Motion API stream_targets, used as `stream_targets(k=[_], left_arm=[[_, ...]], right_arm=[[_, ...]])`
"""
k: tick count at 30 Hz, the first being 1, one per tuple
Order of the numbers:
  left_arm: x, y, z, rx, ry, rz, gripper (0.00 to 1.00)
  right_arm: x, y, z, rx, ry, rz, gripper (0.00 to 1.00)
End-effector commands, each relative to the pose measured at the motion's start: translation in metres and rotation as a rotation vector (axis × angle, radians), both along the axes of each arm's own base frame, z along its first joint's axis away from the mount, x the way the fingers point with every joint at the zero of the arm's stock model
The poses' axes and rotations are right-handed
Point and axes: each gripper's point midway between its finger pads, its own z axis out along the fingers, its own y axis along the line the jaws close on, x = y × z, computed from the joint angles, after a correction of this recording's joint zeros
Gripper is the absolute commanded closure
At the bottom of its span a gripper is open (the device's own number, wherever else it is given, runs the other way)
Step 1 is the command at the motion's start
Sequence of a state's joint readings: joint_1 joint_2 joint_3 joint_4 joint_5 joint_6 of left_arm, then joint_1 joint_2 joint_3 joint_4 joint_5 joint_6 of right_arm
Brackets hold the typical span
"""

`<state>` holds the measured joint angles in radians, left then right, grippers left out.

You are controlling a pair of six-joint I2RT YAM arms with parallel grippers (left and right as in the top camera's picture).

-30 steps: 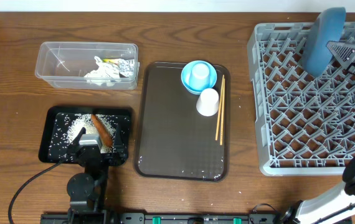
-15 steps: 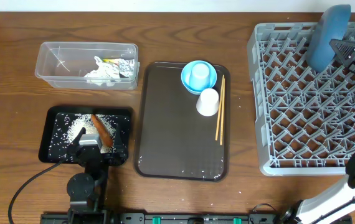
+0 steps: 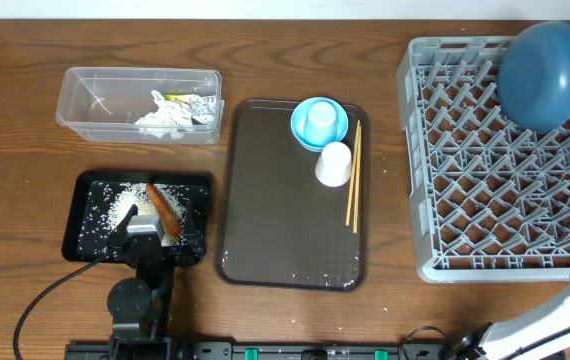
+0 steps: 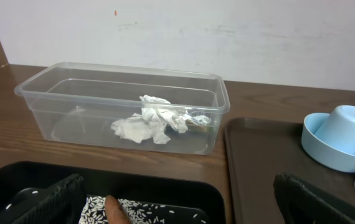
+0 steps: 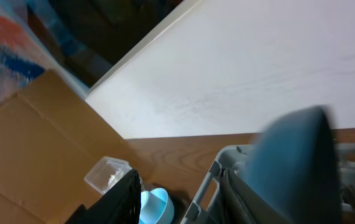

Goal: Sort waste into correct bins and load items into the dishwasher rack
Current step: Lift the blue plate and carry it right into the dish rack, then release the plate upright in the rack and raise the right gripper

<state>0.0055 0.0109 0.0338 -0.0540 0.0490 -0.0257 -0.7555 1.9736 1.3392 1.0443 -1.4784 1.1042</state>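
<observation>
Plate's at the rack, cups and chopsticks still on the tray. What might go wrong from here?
1. The plate looks tilted at the far corner of the rack, not clearly seated between pegs, so it may tip or slide.
2. The white cup sits right beside the chopsticks. Grasping it may knock or roll them.

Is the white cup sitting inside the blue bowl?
No, the white cup sits beside the bowl on the brown tray.

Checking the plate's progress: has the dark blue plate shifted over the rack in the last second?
Yes. The dark blue plate has moved right along the far edge of the grey rack.
</observation>
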Motion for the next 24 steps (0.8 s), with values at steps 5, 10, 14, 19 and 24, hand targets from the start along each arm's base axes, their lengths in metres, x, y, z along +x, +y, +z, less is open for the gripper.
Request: stream_targets(k=[5, 10, 14, 19, 24], left_arm=[[0.000, 0.003, -0.016, 0.000, 0.037, 0.017, 0.02], [0.000, 0.003, -0.016, 0.000, 0.037, 0.016, 0.02], [0.000, 0.003, -0.016, 0.000, 0.037, 0.016, 0.02], [0.000, 0.003, -0.016, 0.000, 0.037, 0.016, 0.02], [0.000, 0.003, -0.016, 0.000, 0.037, 0.016, 0.02]], right_arm=[[-0.012, -0.020, 0.009, 0.103, 0.095, -0.026, 0.56], [-0.018, -0.016, 0.043, 0.073, 0.046, -0.021, 0.34], [-0.021, -0.011, 0.080, 0.052, 0.022, -0.006, 0.13], [-0.023, 0.005, 0.126, 0.001, -0.012, 0.030, 0.01], [-0.019, 0.040, 0.162, -0.049, -0.055, 0.103, 0.01]])
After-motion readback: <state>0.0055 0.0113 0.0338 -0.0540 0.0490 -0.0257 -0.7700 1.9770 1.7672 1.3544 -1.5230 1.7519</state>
